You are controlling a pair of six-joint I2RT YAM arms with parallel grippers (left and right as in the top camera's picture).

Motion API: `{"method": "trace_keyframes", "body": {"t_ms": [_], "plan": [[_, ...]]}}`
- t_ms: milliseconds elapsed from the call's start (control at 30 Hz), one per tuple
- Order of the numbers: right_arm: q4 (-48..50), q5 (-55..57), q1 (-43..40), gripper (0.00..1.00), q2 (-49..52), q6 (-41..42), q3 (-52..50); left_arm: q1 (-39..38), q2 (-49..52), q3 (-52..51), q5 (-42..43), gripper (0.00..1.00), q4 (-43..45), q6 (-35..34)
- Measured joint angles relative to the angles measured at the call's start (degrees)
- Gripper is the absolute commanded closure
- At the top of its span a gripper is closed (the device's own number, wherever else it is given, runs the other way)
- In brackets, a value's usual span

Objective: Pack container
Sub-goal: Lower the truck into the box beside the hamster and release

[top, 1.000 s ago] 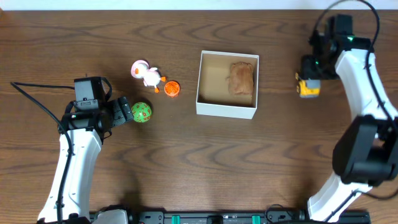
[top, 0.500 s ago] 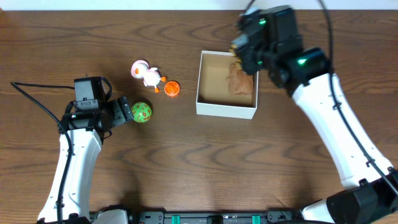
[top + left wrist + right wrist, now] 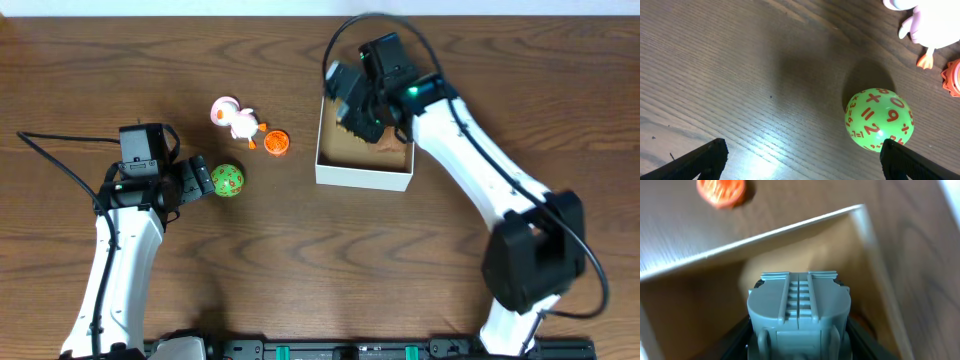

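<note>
One grey toy [image 3: 799, 305] is clamped in the right pincer [image 3: 354, 113], which hangs directly over the container's [image 3: 362, 177] 11 o'clock corner.

Quick headcount, going off the box. One container [image 3: 363, 178], white outside and brown inside. Inside it there's one brownish lump [image 3: 393, 150], mostly hidden, and up above the box, one grey ribbed piece [image 3: 798, 300] in the right pincer. Out on the desk [image 3: 330, 270], on the box's side facing the left arm [image 3: 125, 235], there are three loose toys, one of each. Nearest the box is an orange round one [image 3: 277, 142], then a pink-and-white duck [image 3: 236, 118], and farthest a green number ball [image 3: 227, 180]. With the right arm [image 3: 470, 150], that's two arms.
</note>
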Motion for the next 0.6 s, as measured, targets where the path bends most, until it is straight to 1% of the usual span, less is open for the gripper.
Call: {"method": "trace_keyframes", "body": {"t_ms": [133, 233, 267, 300, 433, 467, 500, 567, 600], "plan": [[0.3, -1.5, 0.0, 0.99, 2.3, -10.0, 0.0, 0.0, 0.0, 0.0, 0.0, 0.02, 0.0, 0.0], [1.2, -2.2, 0.0, 0.99, 3.6, -15.4, 0.0, 0.0, 0.0, 0.0, 0.0, 0.02, 0.0, 0.0], [1.9, -2.2, 0.0, 0.92, 3.9, -16.4, 0.0, 0.0, 0.0, 0.0, 0.0, 0.02, 0.0, 0.0], [2.7, -2.2, 0.0, 0.80, 4.5, -17.5, 0.0, 0.0, 0.0, 0.0, 0.0, 0.02, 0.0, 0.0], [5.8, -2.2, 0.0, 0.62, 5.9, -18.8, 0.0, 0.0, 0.0, 0.0, 0.0, 0.02, 0.0, 0.0], [6.5, -2.1, 0.0, 0.53, 6.0, -18.7, 0.0, 0.0, 0.0, 0.0, 0.0, 0.02, 0.0, 0.0], [7.3, -2.1, 0.0, 0.48, 6.0, -18.5, 0.0, 0.0, 0.0, 0.0, 0.0, 0.02, 0.0, 0.0], [9.4, -1.7, 0.0, 0.44, 6.0, -17.4, 0.0, 0.0, 0.0, 0.0, 0.0, 0.02, 0.0, 0.0], [9.8, -1.5, 0.0, 0.32, 5.9, -17.0, 0.0, 0.0, 0.0, 0.0, 0.0, 0.02, 0.0, 0.0]]}}
